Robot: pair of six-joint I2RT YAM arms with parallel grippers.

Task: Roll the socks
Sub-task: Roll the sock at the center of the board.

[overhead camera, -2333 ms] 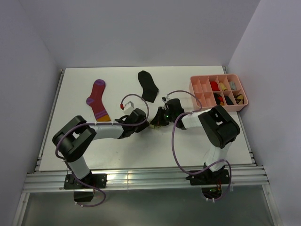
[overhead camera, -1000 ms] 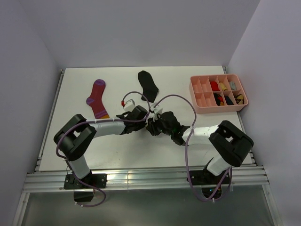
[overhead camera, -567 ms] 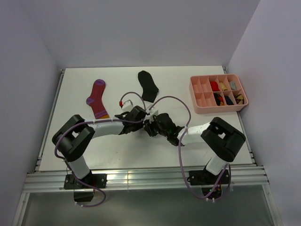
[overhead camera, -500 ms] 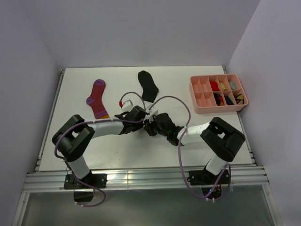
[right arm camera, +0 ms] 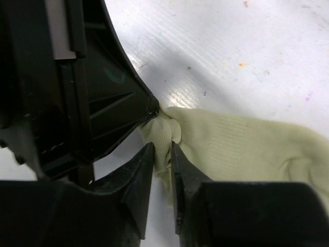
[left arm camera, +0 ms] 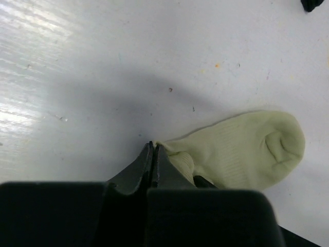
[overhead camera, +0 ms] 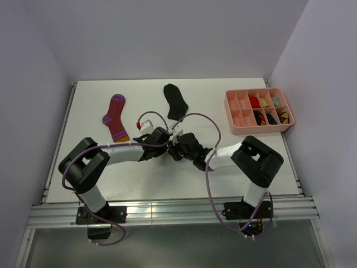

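Observation:
The small cream sock [left arm camera: 247, 149] lies flat on the white table, toe end to the right. My left gripper [left arm camera: 153, 145] is shut, its tips pinching the sock's cuff edge. In the right wrist view the cream sock [right arm camera: 247, 149] bunches into a fold at that edge, and my right gripper [right arm camera: 162, 146] is closing on the fold beside the left gripper's fingers [right arm camera: 110, 103]. From above, both grippers [overhead camera: 172, 148] meet mid-table and hide the cream sock. The black ankle sock [overhead camera: 175, 102] and the magenta striped sock [overhead camera: 116, 117] lie flat farther back.
A pink compartment tray [overhead camera: 262, 127] holding rolled socks stands at the back right. The black sock's tip [left arm camera: 313, 4] shows in the left wrist view's top corner. Cables loop over both forearms near the grippers.
My right arm has swung left until its gripper meets the left one, and its jaws have opened slightly around the sock's fold. The left gripper has shut on the cuff, shifted slightly back.

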